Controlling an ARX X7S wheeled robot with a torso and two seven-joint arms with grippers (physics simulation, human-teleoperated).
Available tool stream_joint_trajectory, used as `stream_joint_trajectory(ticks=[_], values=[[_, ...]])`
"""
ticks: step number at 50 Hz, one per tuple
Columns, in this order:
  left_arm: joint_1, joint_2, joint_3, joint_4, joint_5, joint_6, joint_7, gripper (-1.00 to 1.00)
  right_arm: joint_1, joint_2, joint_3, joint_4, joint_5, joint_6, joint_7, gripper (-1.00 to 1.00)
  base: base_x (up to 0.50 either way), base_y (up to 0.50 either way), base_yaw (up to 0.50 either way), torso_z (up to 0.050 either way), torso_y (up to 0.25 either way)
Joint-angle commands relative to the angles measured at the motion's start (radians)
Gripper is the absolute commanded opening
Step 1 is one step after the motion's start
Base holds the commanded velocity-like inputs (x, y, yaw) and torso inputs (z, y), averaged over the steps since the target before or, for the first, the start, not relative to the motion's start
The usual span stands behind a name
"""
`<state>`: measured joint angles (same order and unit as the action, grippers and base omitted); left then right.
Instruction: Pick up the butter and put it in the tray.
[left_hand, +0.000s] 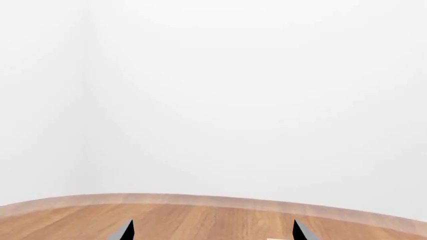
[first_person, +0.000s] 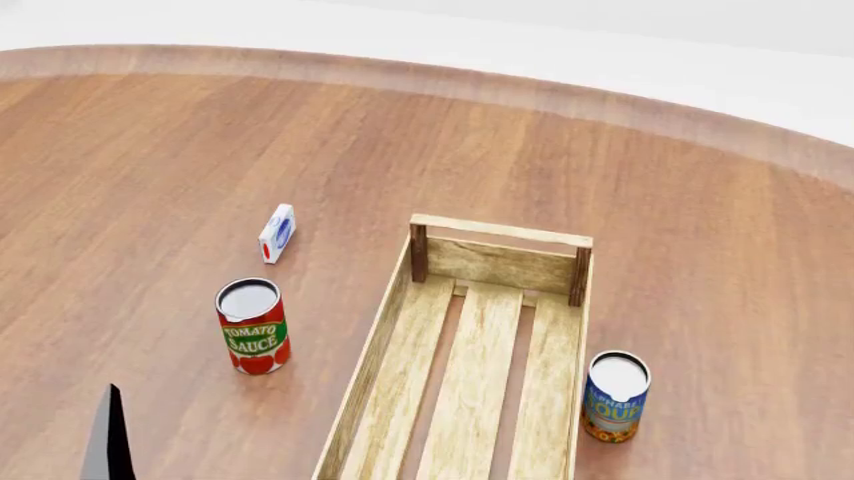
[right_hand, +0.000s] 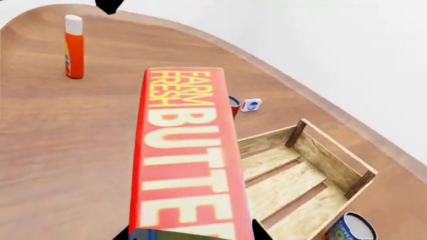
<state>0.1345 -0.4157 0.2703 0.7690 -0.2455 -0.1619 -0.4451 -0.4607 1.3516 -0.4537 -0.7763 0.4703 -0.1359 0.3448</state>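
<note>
The butter (right_hand: 189, 155) fills the middle of the right wrist view — a long red-orange carton with "FARM FRESH BUTTER" lettering, held up off the tabletop (right_hand: 73, 150). The right fingers (right_hand: 260, 231) show only as dark tips at either side of the carton's near end, closed against it. Beyond and beside the carton in that view lies the tray (right_hand: 303, 172), a light-wood crate with slatted bottom, with nothing inside it. A blue-labelled can (right_hand: 350, 228) stands just outside the tray's long side, and farther off on the tabletop are a small white-blue carton (right_hand: 251, 105), a red can mostly hidden behind the butter, and an upright orange bottle with a white cap (right_hand: 74, 46).

The head view shows the tray (first_person: 497, 262) on the wood tabletop (first_person: 160, 160), with a tomato sauce can (first_person: 252, 326) on one side, the blue can (first_person: 615, 396) touching or nearly touching the other, and the small carton (first_person: 276, 233) lying beyond the tomato sauce can.

In the left wrist view the left fingers (left_hand: 128, 231) appear as two dark tips set wide apart, holding nothing — they hang above bare tabletop (left_hand: 200, 220).
</note>
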Motion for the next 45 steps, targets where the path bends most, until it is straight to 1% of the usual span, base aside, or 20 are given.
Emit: stream_joint_trajectory(ticks=[1,2,7,13,15,18,22,45], values=[[-0.002,-0.003,-0.001,0.000,-0.006,0.000,-0.003,1.00,0.218,-0.183,0.007,-0.020,-0.027,0.079,-0.011,-1.00,0.00,0.00,0.00,0.000,0.000],[-0.002,-0.004,-0.002,0.000,-0.007,0.001,-0.003,1.00,0.249,-0.217,0.001,-0.009,-0.020,0.091,-0.019,-1.00,0.00,0.00,0.00,0.000,0.010],[-0.003,-0.006,-0.007,0.000,-0.012,0.003,-0.004,1.00,0.313,-0.308,0.010,0.023,-0.001,0.117,0.022,-1.00,0.00,0.00,0.00,0.000,0.000],[-0.005,-0.008,-0.013,0.001,-0.020,0.001,-0.007,1.00,0.345,-0.360,0.026,0.053,0.026,0.140,0.070,-1.00,0.00,0.00,0.00,0.000,0.000],[-0.005,-0.009,-0.012,0.004,-0.019,0.001,-0.008,1.00,0.364,-0.370,0.015,0.050,0.032,0.161,0.065,-1.00,0.00,0.00,0.00,0.000,0.005],[-0.004,-0.010,-0.013,0.005,-0.022,0.001,-0.009,1.00,0.401,-0.401,0.020,0.051,0.055,0.221,0.113,-1.00,0.00,0.00,0.00,0.000,0.000],[-0.005,-0.010,-0.013,-0.002,-0.024,0.007,-0.008,1.00,0.427,-0.438,0.031,0.081,0.086,0.241,0.141,-1.00,0.00,0.00,0.00,0.000,0.000],[-0.008,-0.016,-0.014,0.005,-0.032,-0.001,-0.018,1.00,0.655,-0.596,-0.007,0.187,0.129,0.380,0.160,-1.00,0.00,0.00,0.00,0.000,0.001]])
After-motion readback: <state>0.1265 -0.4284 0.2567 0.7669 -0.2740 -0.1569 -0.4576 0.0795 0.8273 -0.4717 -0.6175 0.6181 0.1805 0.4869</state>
